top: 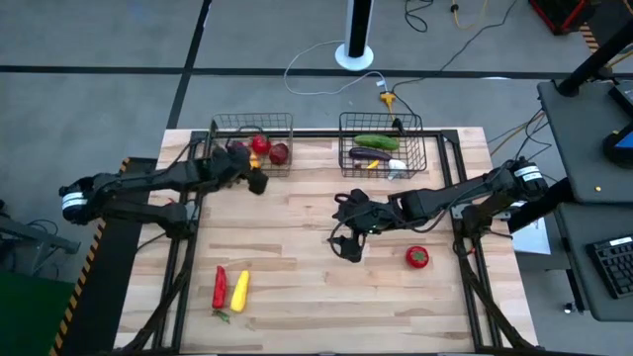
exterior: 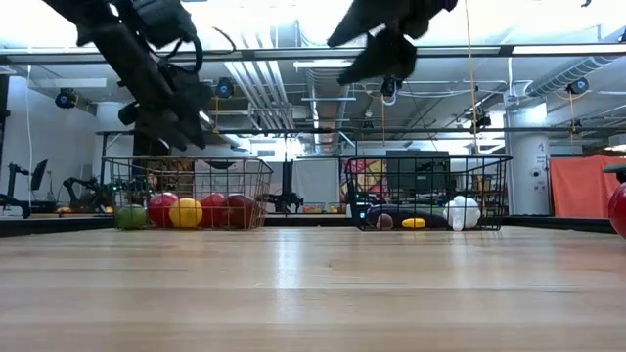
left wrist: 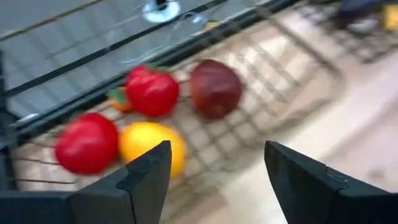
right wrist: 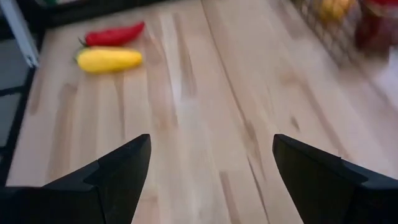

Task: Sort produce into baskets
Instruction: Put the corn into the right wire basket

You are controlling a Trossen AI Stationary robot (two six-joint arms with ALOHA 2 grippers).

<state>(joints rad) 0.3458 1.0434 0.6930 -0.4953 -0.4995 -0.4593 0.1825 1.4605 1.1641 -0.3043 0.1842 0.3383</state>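
Sorting in progress: both pincers empty, three pieces not yet binned.

The left gripper (left wrist: 214, 180) hangs spread and empty just short of the left basket (top: 252, 124), whose round pieces, a red tomato (left wrist: 151, 91), a dark-red fruit (left wrist: 215, 88), a red apple (left wrist: 87, 143) and an orange (left wrist: 152, 146), lie directly ahead of its fingers, grouped by shape; the right gripper (right wrist: 211, 180), likewise spread and empty, hovers mid-table facing the red pepper (right wrist: 114, 35) and yellow squash (right wrist: 109, 60) far ahead; a second tomato (top: 416, 257) lies beside it; the right basket (top: 381, 148) holds long produce, probably their destination.
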